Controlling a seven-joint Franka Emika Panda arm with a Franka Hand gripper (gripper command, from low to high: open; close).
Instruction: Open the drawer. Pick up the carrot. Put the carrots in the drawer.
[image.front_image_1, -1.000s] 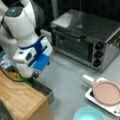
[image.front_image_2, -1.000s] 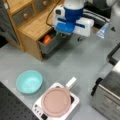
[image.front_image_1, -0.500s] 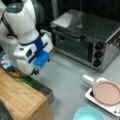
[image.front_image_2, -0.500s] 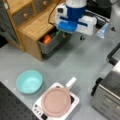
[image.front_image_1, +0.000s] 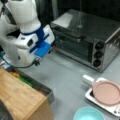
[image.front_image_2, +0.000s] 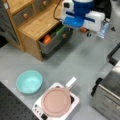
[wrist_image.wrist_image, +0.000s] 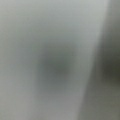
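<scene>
Wood and grey metal: the cabinet (image.front_image_2: 37, 25) has a light wooden top; its drawer (image.front_image_2: 53, 40) stands pulled out in both front views.
Carrot: the orange-red carrot (image.front_image_2: 47, 39) lies inside the drawer, at 9 o'clock from a green piece (image.front_image_2: 60, 30) in the same drawer.
Drawer, opposite side: the drawer (image.front_image_1: 37, 86) shows a green piece (image.front_image_1: 25, 80) and a yellow-orange bit (image.front_image_1: 15, 74), with the front lip at 4 o'clock.
Gripper: the gripper (image.front_image_2: 83, 30) hangs over the grey tabletop (image.front_image_2: 82, 60), at 2 o'clock from the drawer and clear of it.
Jaws: below the white and blue wrist; they are fully open.
Teal bowl: the bowl (image.front_image_2: 29, 81) sits at 7 o'clock.
Pink plate: the plate (image.front_image_2: 56, 102) rests on the white tray (image.front_image_2: 75, 100).
Toaster oven: the oven (image.front_image_1: 87, 37) stands at 3 o'clock.
Wrist view: only blurred grey.
</scene>
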